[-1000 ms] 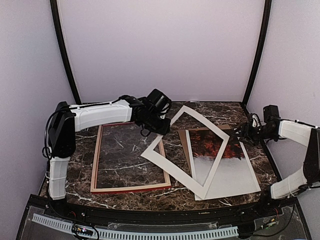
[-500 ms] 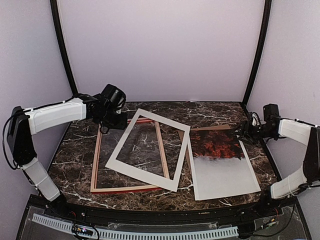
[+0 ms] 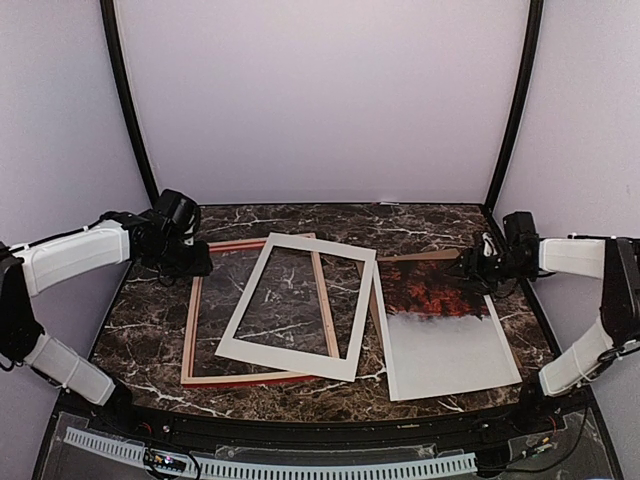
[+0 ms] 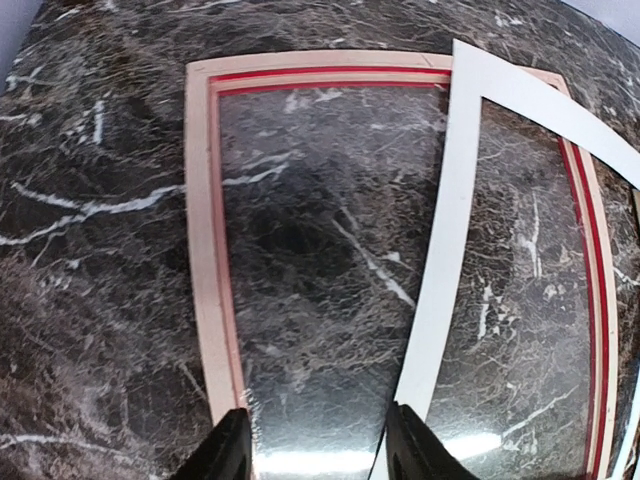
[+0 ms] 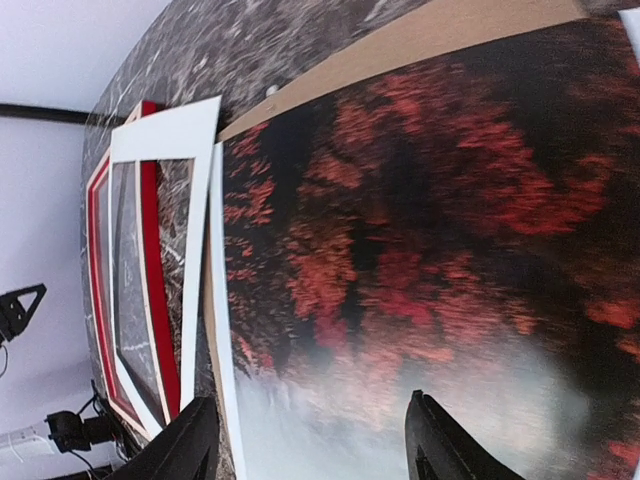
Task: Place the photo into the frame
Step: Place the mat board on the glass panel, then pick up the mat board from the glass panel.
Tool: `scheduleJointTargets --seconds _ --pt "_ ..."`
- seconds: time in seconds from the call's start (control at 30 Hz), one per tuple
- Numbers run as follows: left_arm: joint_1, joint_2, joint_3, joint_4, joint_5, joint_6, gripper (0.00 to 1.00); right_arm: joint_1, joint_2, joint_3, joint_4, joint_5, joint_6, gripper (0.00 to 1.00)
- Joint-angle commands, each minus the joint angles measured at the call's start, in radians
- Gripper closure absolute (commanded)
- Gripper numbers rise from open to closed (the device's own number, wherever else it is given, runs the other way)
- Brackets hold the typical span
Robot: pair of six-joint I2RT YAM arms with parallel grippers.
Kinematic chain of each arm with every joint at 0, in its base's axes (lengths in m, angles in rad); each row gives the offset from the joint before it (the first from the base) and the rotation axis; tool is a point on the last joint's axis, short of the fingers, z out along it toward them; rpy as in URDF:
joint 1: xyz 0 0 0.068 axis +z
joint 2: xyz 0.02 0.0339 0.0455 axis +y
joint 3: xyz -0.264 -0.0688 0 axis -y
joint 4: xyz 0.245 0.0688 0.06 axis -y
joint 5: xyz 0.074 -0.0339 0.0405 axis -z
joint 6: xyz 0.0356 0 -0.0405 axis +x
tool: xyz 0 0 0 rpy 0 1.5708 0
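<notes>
The frame (image 3: 191,320) lies flat on the left of the table, pale wood back side up, its pane showing the marble. A cream-white mat (image 3: 362,300) lies tilted across its right half. The photo (image 3: 445,330) lies to the right on a brown backing board (image 3: 420,258). My left gripper (image 3: 195,265) is open and empty at the frame's far left corner; in the left wrist view it (image 4: 318,455) hangs over the pane between the frame rail (image 4: 205,200) and the mat (image 4: 450,250). My right gripper (image 3: 462,268) is open just above the photo's (image 5: 400,250) red far end.
The right wrist view shows the backing board's edge (image 5: 420,35), the mat (image 5: 165,140) and the frame's red rail (image 5: 100,230) left of the photo. Black corner posts (image 3: 130,100) and pale walls enclose the dark marble table (image 3: 150,340).
The mat went from over the photo to lying across the frame. My left gripper let it go and drew back left. My right gripper shifted slightly left over the photo.
</notes>
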Motion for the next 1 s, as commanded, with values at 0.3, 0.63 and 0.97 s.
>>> scheduleJointTargets --seconds 0.3,0.63,0.97 --pt "0.017 0.237 0.1 0.224 0.361 0.083 0.21 0.534 0.197 0.06 0.369 0.138 0.302 0.36" --pt "0.052 0.326 0.142 0.269 0.464 0.098 0.18 0.716 0.331 0.106 0.406 0.236 0.423 0.4" --pt "0.053 0.331 0.141 0.287 0.462 0.1 0.18 0.767 0.342 0.068 0.455 0.279 0.504 0.42"
